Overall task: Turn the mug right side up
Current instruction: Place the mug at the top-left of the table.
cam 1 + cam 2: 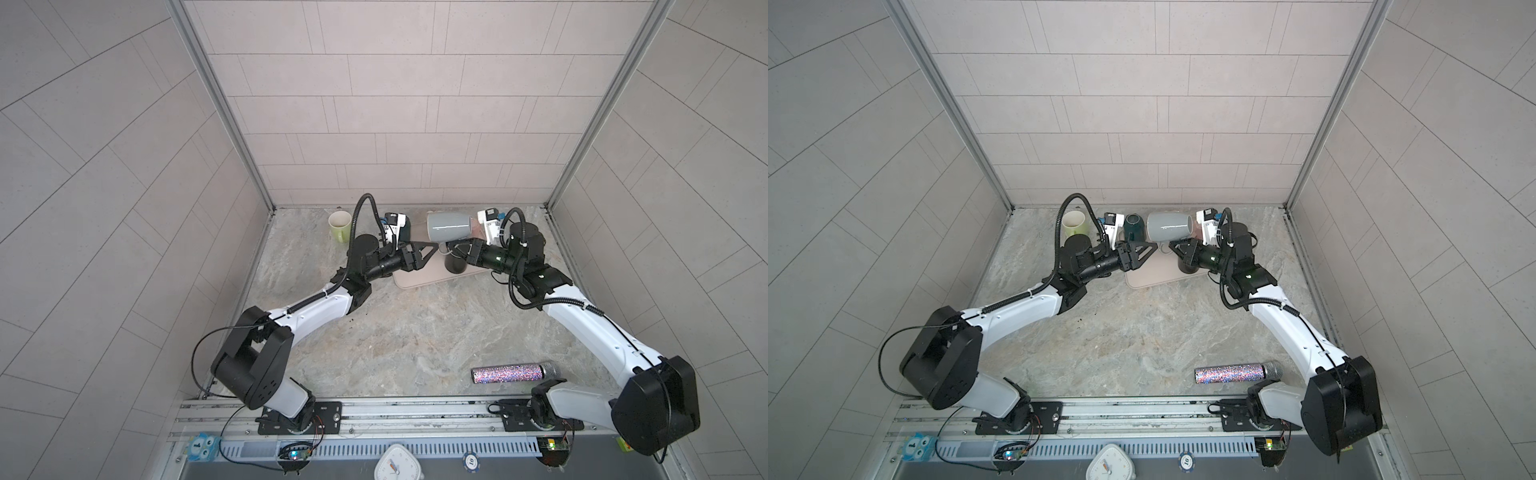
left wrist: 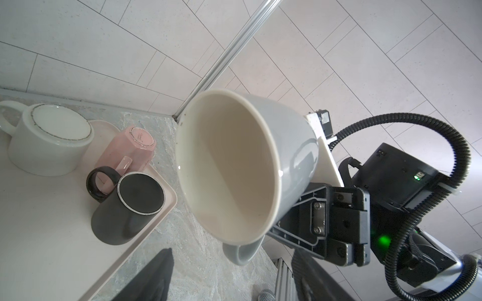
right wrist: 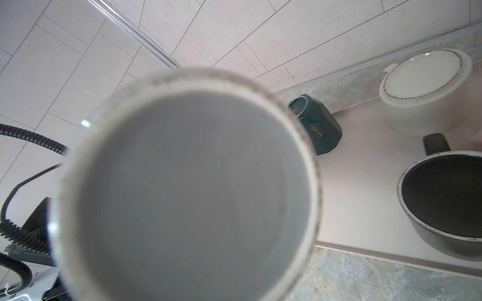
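Closest to any lens is the grey mug (image 3: 193, 187); its blurred underside fills most of the right wrist view. I read its position as follows: off the surface, lying on its side in the air above the tray (image 1: 419, 281), mouth facing the left arm, underside facing the right wrist, handle (image 2: 241, 251) pointing down.

Right gripper (image 1: 459, 250): closed on the grey mug from below, on the handle side. The contact point itself is hidden behind the mug body, so I cannot tell which part the jaws pinch.

Left gripper (image 1: 432, 248): jaws apart, level with the mug's mouth and just beside its rim. Whether a fingertip touches the rim I cannot tell in both top views.

On the tray, all bottom up: a white mug (image 2: 49, 146), a black mug (image 2: 125, 208) and a pink mug (image 2: 130, 146), the pink one at the tray's edge. A dark green mug (image 3: 317, 130) stands bottom up at the tray's far edge, near the back wall; I cannot tell whether it is on the tray or beside it. A yellow mug (image 1: 340, 224) stands mouth up on the counter (image 1: 395, 332), well apart from the tray, on the left arm's side near the back wall.

A glittery microphone (image 1: 515, 372) lies on its side near the right arm's base.
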